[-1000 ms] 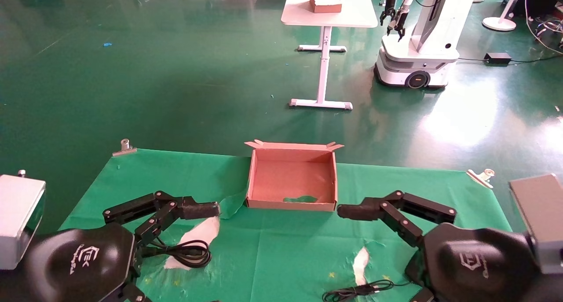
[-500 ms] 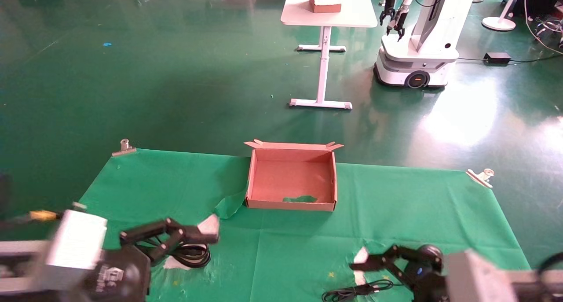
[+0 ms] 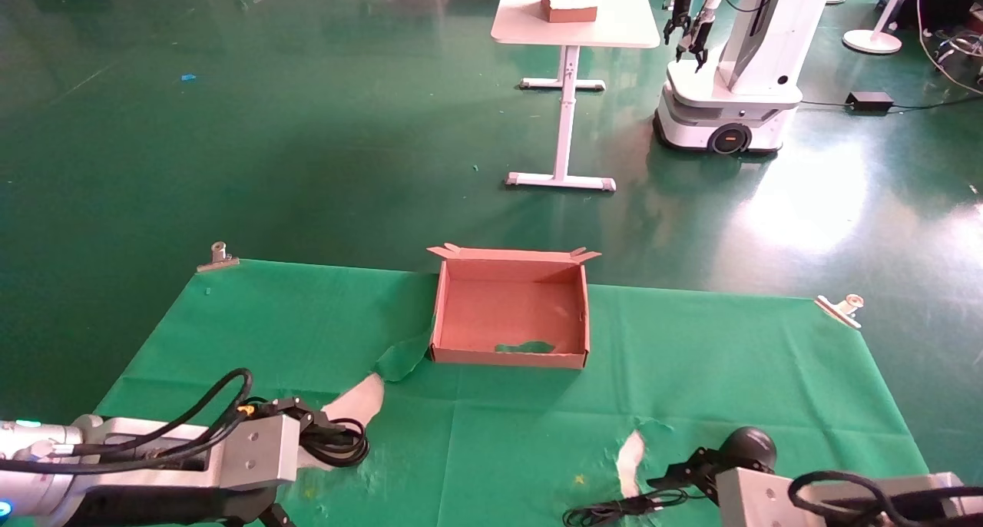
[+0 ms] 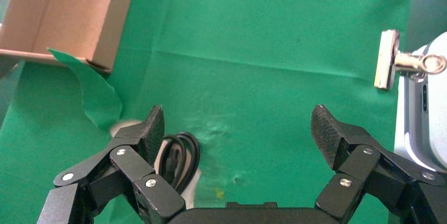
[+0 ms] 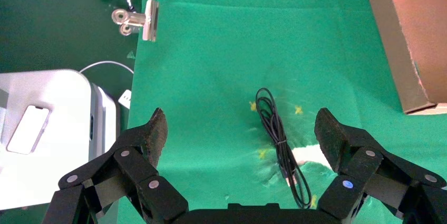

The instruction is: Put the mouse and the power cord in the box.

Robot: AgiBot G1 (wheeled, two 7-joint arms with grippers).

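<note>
The power cord (image 3: 335, 442) lay coiled left of the box (image 3: 510, 309), under the left gripper (image 4: 237, 132), spread wide and empty. It looked floppy and fairly heavy; gripping across several loops seemed best. The right gripper (image 5: 240, 129), likewise wide and empty, hung over a thin cable (image 5: 279, 139).

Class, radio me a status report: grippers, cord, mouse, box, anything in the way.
Left gripper open by power cord. Right gripper open over mouse cable, mouse alongside. Box holds neither. Nothing blocking the box.
</note>
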